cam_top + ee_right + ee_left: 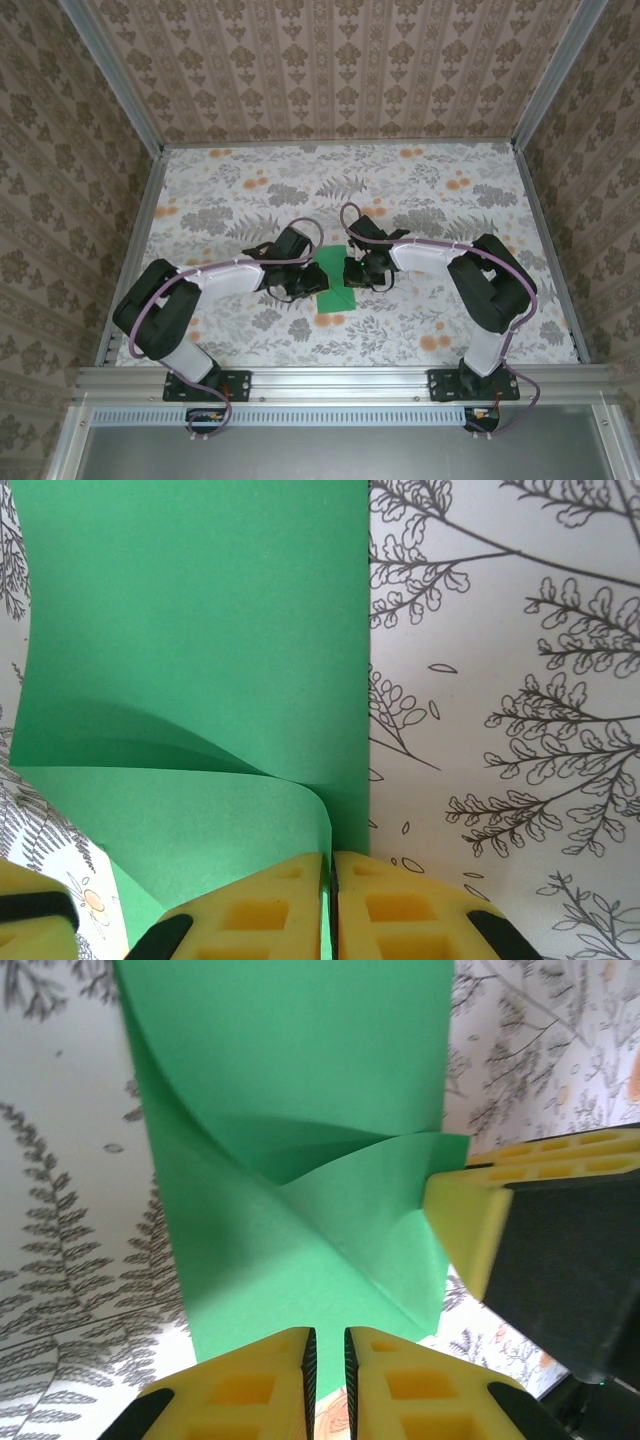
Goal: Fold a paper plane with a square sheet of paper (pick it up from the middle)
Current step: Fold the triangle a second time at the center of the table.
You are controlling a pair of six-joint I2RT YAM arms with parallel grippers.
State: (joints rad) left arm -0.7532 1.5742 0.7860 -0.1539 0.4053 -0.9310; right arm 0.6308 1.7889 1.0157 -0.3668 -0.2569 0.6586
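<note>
The square sheet of paper (336, 287) is bright green and lies mid-table between the two grippers. In the right wrist view the sheet (200, 630) has one flap curled over, and my right gripper (329, 858) is shut on that flap's edge. The left wrist view has the sheet (290, 1080) with a diagonal crease and a raised fold. My left gripper (328, 1335) sits at its near edge, jaws a narrow gap apart, with green showing in the gap. A right finger (470, 1220) meets the fold's corner there. From above, the left gripper (306, 277) and right gripper (357, 268) flank the sheet.
The table (250, 200) wears a white cloth with grey leaf and orange flower prints. Aluminium rails (140, 230) edge it, with patterned walls behind. Both arm bases (200, 385) are bolted at the near edge.
</note>
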